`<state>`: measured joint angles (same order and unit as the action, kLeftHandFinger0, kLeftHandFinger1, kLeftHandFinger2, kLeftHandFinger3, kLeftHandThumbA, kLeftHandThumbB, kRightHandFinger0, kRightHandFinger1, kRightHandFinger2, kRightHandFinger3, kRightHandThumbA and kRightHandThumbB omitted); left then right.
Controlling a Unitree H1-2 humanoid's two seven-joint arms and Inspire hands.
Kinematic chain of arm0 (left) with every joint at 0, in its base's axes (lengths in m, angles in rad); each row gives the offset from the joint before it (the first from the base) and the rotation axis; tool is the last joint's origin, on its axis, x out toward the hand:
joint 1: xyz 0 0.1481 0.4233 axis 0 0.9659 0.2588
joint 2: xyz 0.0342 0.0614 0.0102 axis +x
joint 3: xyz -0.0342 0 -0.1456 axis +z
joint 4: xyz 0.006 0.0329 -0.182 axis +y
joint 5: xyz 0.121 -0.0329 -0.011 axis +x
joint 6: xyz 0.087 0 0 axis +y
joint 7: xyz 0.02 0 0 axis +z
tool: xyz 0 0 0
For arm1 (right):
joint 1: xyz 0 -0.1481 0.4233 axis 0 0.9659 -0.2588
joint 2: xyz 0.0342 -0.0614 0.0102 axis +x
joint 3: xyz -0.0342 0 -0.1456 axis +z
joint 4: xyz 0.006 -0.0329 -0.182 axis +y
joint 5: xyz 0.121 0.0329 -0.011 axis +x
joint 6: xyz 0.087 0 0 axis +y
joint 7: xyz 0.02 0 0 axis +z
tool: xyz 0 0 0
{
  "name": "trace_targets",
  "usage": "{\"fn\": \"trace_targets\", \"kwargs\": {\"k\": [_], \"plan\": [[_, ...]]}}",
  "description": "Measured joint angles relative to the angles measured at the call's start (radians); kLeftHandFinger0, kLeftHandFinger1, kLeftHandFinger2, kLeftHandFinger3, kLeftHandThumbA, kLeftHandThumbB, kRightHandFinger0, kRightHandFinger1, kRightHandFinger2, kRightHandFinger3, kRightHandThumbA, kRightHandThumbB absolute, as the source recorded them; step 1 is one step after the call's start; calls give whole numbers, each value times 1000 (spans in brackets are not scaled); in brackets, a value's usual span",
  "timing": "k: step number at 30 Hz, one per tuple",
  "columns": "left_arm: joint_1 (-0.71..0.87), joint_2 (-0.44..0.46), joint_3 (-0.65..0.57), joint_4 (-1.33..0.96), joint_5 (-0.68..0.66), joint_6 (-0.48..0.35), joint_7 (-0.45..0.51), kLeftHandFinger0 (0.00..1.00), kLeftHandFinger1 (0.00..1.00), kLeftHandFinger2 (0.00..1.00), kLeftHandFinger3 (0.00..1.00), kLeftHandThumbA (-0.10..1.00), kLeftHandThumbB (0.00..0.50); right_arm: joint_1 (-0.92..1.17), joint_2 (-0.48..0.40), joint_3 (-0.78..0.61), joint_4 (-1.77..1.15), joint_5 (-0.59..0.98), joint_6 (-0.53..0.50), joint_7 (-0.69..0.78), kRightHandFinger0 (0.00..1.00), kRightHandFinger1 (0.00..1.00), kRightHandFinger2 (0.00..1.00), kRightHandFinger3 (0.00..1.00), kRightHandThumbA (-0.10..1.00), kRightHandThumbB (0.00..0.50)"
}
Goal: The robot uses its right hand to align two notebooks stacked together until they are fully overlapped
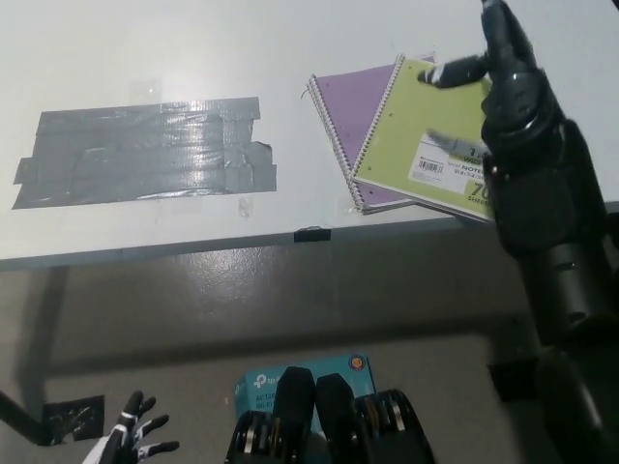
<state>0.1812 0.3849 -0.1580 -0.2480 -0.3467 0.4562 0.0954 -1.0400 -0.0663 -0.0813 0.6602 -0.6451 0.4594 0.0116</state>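
Observation:
Two spiral notebooks lie stacked on the white table (145,58), at its right front. The green notebook (426,126) is on top, turned clockwise and shifted right of the purple notebook (350,106) under it, whose left part shows. My black right hand (498,72) is over the green notebook's right half, fingers spread apart, holding nothing; it is well above the cover. The black forearm hides the green notebook's right side. My white left hand (135,440) rests low at the bottom left, fingers apart.
A patch of grey tape (145,150) covers the table's left middle. A small black mark (312,233) sits on the table's front edge. A teal box (290,377) lies on the floor below. A dark table leg foot (517,377) is at the right.

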Motion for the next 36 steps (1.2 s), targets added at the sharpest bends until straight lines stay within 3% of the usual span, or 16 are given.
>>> {"fn": "trace_targets", "kwargs": {"k": [7,10,13,16,17,21,24,25,28,30,33,36], "plan": [[0,0,-15,0,12,0,0,728,768,881,1000,993,133,74,0,5,48,-11,0,-40,1000,1000,1000,1000,1000,211],[0,0,-19,0,12,0,2,625,700,867,1000,1000,142,94,0,18,61,-24,0,-45,1000,1000,1000,1000,1000,185],[-1,-1,-20,0,15,0,2,630,684,853,1000,1000,154,106,8,25,67,-31,0,-52,1000,1000,1000,1000,1000,186],[-1,0,-23,0,21,0,3,654,694,849,1000,1000,187,112,28,26,78,-32,0,-64,1000,1000,1000,1000,1000,197],[-1,0,-24,0,22,0,3,635,679,841,1000,1000,245,112,32,26,80,-32,0,-67,1000,1000,1000,1000,1000,197],[-1,-2,-26,0,29,0,2,657,707,878,1000,1000,305,118,64,39,87,-39,0,-86,1000,1000,1000,1000,1000,188],[0,-5,-25,0,29,0,2,671,718,884,1000,1000,323,132,70,62,87,-47,0,-93,1000,1000,1000,1000,1000,189],[0,-6,-24,0,29,0,2,641,705,885,1000,1000,356,135,70,67,87,-49,0,-94,1000,1000,1000,1000,1000,192],[1,-7,-22,0,30,0,1,668,731,919,1000,1000,362,147,63,92,88,-56,0,-98,1000,1000,1000,1000,1000,186],[1,-8,-18,0,30,0,-2,605,680,892,1000,1000,374,155,50,120,89,-64,0,-102,1000,1000,1000,1000,1000,192],[1,-13,-13,0,31,0,-2,659,745,909,1000,1000,463,159,39,133,92,-67,1,-103,1000,1000,1000,1000,1000,189],[1,-22,-5,0,39,0,-2,710,810,936,1000,1000,480,167,36,137,92,-69,1,-103,1000,1000,1000,1000,1000,175]]}}
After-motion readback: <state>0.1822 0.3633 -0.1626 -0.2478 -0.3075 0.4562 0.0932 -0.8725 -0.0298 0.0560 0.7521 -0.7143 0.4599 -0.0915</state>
